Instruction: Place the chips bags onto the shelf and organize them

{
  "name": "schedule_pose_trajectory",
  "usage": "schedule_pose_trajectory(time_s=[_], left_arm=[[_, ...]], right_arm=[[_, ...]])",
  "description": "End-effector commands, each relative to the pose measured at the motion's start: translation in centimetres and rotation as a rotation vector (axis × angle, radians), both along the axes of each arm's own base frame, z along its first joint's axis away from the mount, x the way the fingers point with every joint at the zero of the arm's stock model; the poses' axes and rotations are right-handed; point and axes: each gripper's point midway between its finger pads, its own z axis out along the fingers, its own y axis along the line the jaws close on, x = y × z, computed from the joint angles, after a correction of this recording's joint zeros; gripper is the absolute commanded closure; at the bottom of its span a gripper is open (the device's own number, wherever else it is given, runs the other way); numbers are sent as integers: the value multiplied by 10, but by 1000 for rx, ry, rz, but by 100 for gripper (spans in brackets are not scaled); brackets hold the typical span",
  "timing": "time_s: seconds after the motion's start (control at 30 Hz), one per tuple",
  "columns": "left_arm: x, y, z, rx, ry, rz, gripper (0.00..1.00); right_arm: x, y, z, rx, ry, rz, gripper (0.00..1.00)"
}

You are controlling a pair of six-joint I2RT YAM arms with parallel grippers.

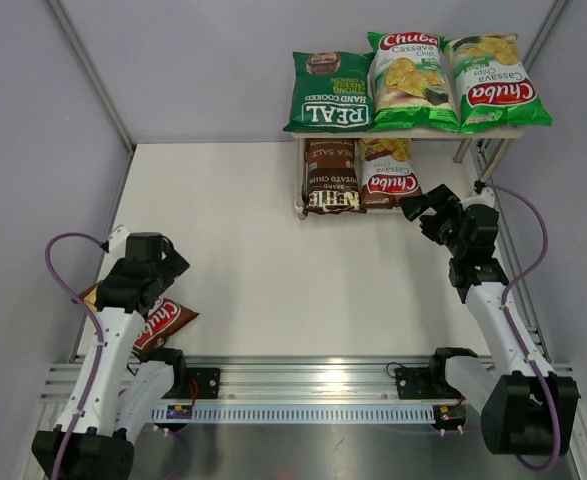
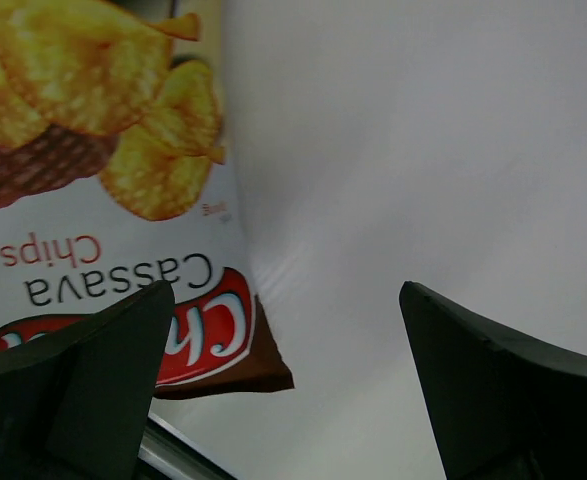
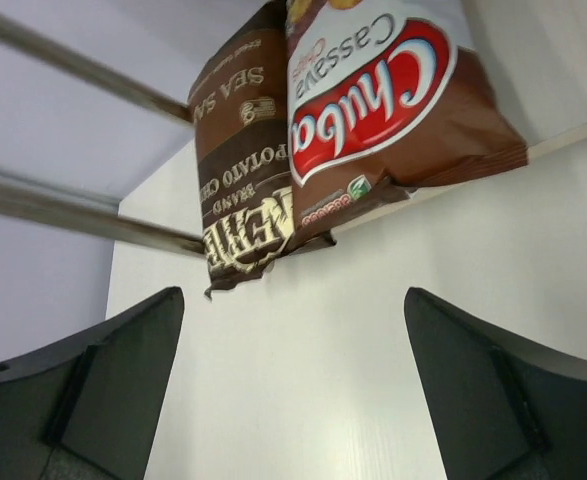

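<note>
Bag (image 2: 103, 200) of brown-red cassava chips lies flat under left gripper (image 2: 285, 290), jaws wide. Right gripper (image 3: 295, 295) wide too, facing shelf (image 1: 423, 134); dark kettle bag (image 3: 238, 180) straight ahead on lower board.

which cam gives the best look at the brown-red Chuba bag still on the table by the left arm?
Left wrist: the brown-red Chuba bag fills the frame's left side, label readable. Top external shows only its end poking out beneath the left arm. Right wrist does not show it.

L end effector (image 2: 283, 292), R (image 3: 293, 295) spread
</note>
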Motion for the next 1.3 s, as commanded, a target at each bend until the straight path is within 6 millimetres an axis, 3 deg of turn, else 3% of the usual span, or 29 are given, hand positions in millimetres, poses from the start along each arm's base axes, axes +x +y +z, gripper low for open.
schedule_pose_trajectory(time_s=[0.0,0.03,0.17,0.27,0.37,0.4,0.43,0.5,0.67,0.73,0.9,1.07,1.13,1.17,1.27], left_arm=[[-18,39,-10,9,14,261,1],[-22,56,0,33,-17,362,1],[-49,88,13,136,-5,566,1],[-74,111,11,201,44,728,1],[-80,132,-4,139,110,799,1],[-88,151,-8,107,106,903,1],[-84,153,-12,60,103,894,1],[-87,168,-10,72,79,922,1],[-78,165,-48,-27,19,851,1],[-72,167,-53,-43,-18,851,1],[-45,156,-81,-126,-211,768,1],[-20,143,-77,-180,-448,682,1],[-18,134,-88,-218,-474,657,1],[-13,135,-79,-206,-527,634,1],[-7,128,-87,-239,-544,597,1]], right_arm=[[-30,15,-7,-48,82,127,0],[-37,21,-3,-37,70,168,0],[-44,40,2,36,41,266,1],[-47,49,6,56,33,322,1],[-52,53,10,62,20,349,1],[-51,54,17,61,-15,359,1],[-53,56,18,64,-23,371,0],[-57,57,17,73,-31,378,0],[-64,66,20,110,-53,430,0],[-67,67,20,111,-56,436,0],[-73,66,29,100,-92,437,1],[-73,67,28,104,-88,441,1],[-71,67,27,105,-87,439,0],[-71,67,27,107,-85,441,0],[-70,67,28,111,-84,443,1]])
